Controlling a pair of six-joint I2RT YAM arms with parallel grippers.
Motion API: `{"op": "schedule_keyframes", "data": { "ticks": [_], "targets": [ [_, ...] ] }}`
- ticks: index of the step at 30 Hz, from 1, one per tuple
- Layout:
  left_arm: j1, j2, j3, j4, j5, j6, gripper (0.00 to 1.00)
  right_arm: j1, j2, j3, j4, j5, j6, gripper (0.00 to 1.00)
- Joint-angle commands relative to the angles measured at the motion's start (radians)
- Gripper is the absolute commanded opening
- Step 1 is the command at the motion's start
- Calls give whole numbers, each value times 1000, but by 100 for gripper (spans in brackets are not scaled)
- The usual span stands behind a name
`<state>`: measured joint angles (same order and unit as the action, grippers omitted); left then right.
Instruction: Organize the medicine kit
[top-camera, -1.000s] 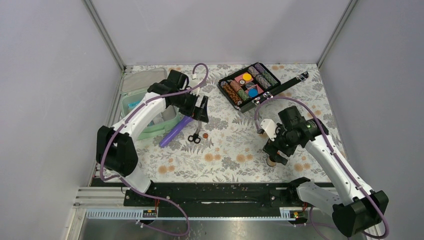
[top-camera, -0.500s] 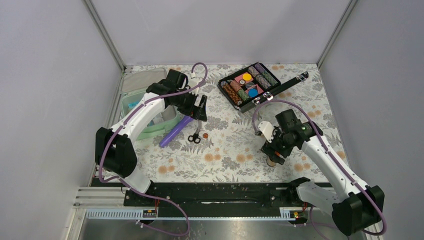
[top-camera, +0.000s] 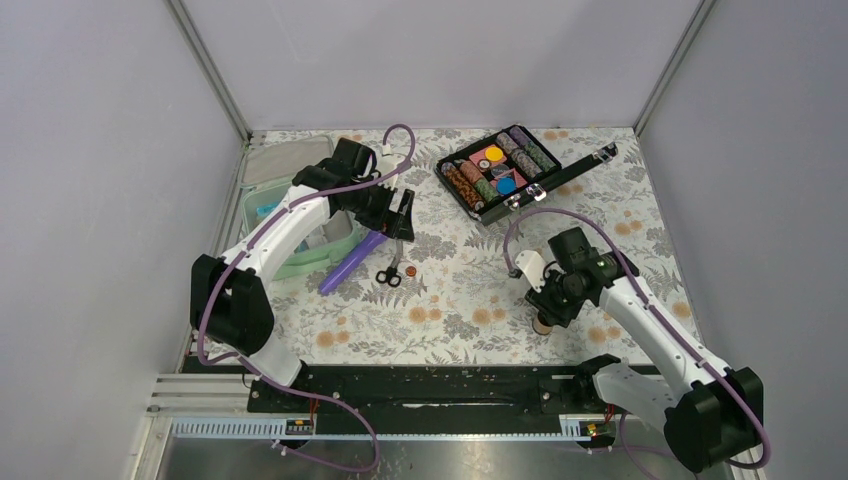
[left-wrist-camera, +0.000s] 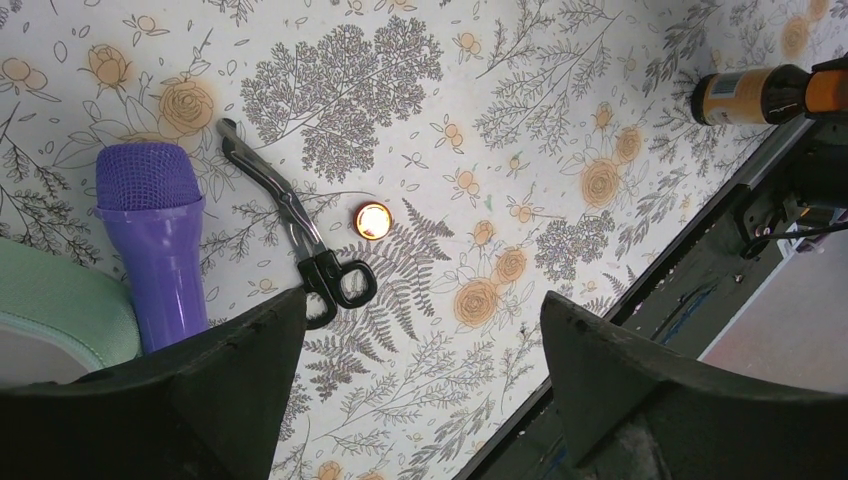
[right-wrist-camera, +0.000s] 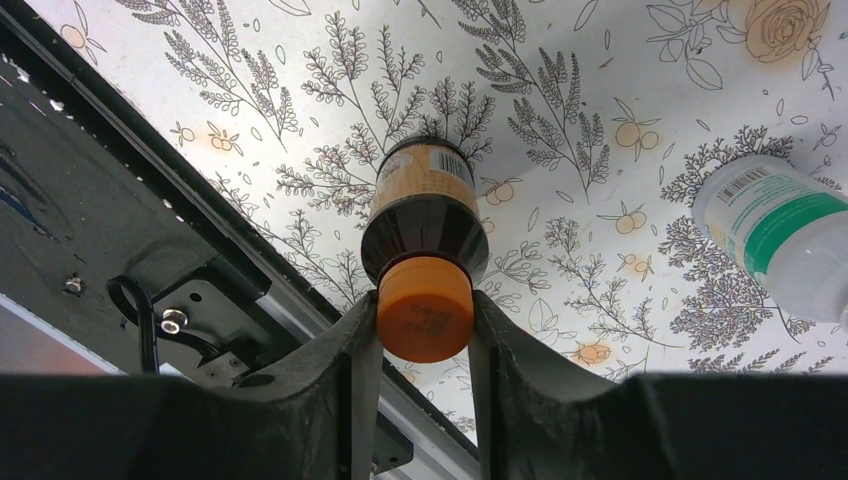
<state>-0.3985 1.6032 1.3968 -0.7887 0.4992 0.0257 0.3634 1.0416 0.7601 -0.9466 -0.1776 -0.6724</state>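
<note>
R gripper (right-wrist-camera: 425, 318) pinching bottle (right-wrist-camera: 425, 215) by orange cap (right-wrist-camera: 425, 300), nr near edge; L gripper (left-wrist-camera: 422, 300) spread, empty. Target medicine kit (left-wrist-camera: 55, 300) at left edge. Suggest lift straight, carry slow; cap grip could slip.

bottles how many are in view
2: a brown orange-capped bottle between the right gripper fingers, a white green-labelled bottle standing beside it; others may hide inside the medicine kit.

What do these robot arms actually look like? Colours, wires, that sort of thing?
Both the left arm and right arm have white curved shells between chunky black joints. A lilac cable loops outside along each. The left gripper and right gripper each end in two black, tapered fingers.
</note>
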Motion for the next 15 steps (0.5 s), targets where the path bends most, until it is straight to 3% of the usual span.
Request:
{"op": "schedule_keyframes", "data": {
  "ticks": [1,7,11,15],
  "targets": [
    [-5,-38,14,57,-2,-5,85,-3,-28,-17,32,-23,24,37],
    [-5,-33,11,64,8,-12,85,-3,-17,-11,53,-24,34,35],
    [-5,-39,2,69,13,-13,85,-3,-6,-11,76,-23,64,46],
    [-5,-42,-11,77,12,-12,85,-3,4,-5,82,-36,70,40]
  ]
}}
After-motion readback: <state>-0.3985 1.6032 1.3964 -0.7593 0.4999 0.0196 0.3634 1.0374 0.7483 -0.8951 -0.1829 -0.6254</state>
